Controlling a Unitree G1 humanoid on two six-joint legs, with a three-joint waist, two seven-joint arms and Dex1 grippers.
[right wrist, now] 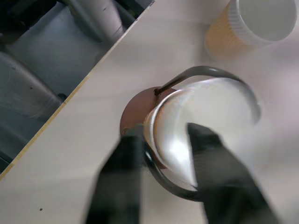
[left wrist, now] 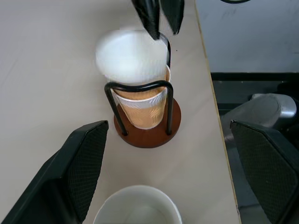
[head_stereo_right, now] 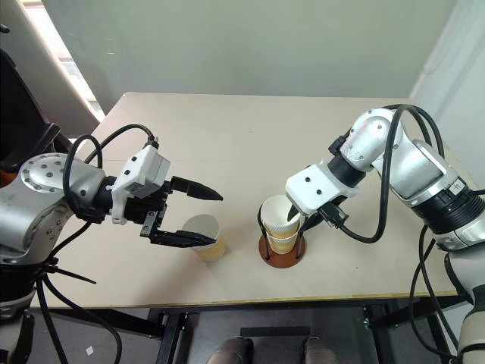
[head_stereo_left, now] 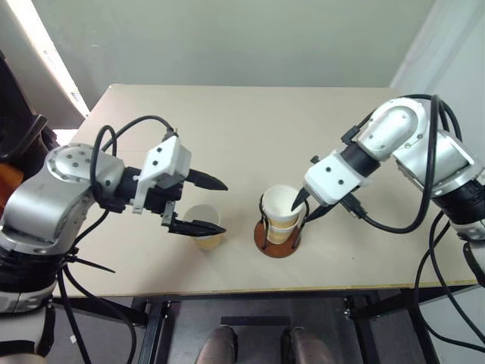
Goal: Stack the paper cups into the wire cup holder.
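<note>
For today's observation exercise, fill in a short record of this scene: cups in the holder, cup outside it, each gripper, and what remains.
holder: wire cup holder near the table's front edge
cups in holder: two visible; the top cup sits high and tilted in the lower cup
loose cup: one, upright on the table, left of the holder
right gripper: at the top cup's rim, one finger inside and one outside
left gripper: open, above the loose cup, not holding it
remaining: the loose cup is not yet stacked

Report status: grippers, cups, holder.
Left gripper open, above the loose cup. Right gripper at the top cup's rim, grip unclear. Two cups nested in the holder. Nothing in the way.
</note>
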